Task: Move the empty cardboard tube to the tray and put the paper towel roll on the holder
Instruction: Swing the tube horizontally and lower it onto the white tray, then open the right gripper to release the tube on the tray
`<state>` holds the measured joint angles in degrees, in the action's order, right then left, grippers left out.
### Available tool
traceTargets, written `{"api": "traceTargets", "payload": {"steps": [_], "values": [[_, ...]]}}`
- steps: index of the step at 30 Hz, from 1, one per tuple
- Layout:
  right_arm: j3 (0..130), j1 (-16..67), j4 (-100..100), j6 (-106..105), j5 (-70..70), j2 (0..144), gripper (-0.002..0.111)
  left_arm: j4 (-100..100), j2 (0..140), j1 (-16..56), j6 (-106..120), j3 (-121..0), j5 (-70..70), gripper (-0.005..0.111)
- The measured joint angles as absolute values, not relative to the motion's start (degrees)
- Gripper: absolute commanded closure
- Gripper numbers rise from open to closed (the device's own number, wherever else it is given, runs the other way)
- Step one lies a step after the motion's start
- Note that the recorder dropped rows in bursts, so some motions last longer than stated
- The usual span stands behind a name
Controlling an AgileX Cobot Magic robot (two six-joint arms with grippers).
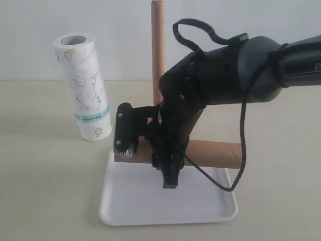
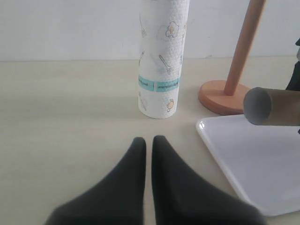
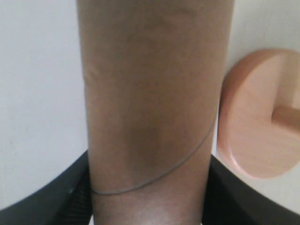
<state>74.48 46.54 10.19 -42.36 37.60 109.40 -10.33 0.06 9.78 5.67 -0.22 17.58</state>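
My right gripper point(image 1: 168, 165) is shut on the empty cardboard tube point(image 1: 215, 153), which lies level over the far part of the white tray point(image 1: 150, 206). In the right wrist view the brown tube point(image 3: 150, 103) fills the space between the black fingers point(image 3: 70, 192). The holder rod point(image 1: 157, 45) rises behind the arm, with its disc base point(image 2: 220, 96) beside the tray point(image 2: 253, 159). The paper towel roll point(image 1: 83, 85) stands upright on the table, left of the tray. My left gripper point(image 2: 148, 140) is shut and empty, high over the table in front of the roll point(image 2: 161, 56).
A black cable point(image 1: 243, 135) loops from the right arm down over the tray's right side. A pale wall runs behind the table. The left arm does not show in the exterior view.
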Motion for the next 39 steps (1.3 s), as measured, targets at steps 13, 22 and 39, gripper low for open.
{"api": "traceTargets", "payload": {"steps": [13, 22, 39], "values": [[75.3, 48.5, 6.9, -42.1, 34.9, 113.5, 0.108, -10.3, 0.1, 9.8, 5.7, -0.2, 17.6, 0.103], [75.3, 48.5, 6.8, -43.2, 36.6, 116.1, 0.108, -10.3, 0.1, 9.8, 5.7, -0.2, 17.6, 0.103], [75.3, 48.5, 6.6, -43.6, 35.5, 116.1, 0.061, -10.3, 0.1, 9.8, 5.7, -0.2, 17.6, 0.103]]}}
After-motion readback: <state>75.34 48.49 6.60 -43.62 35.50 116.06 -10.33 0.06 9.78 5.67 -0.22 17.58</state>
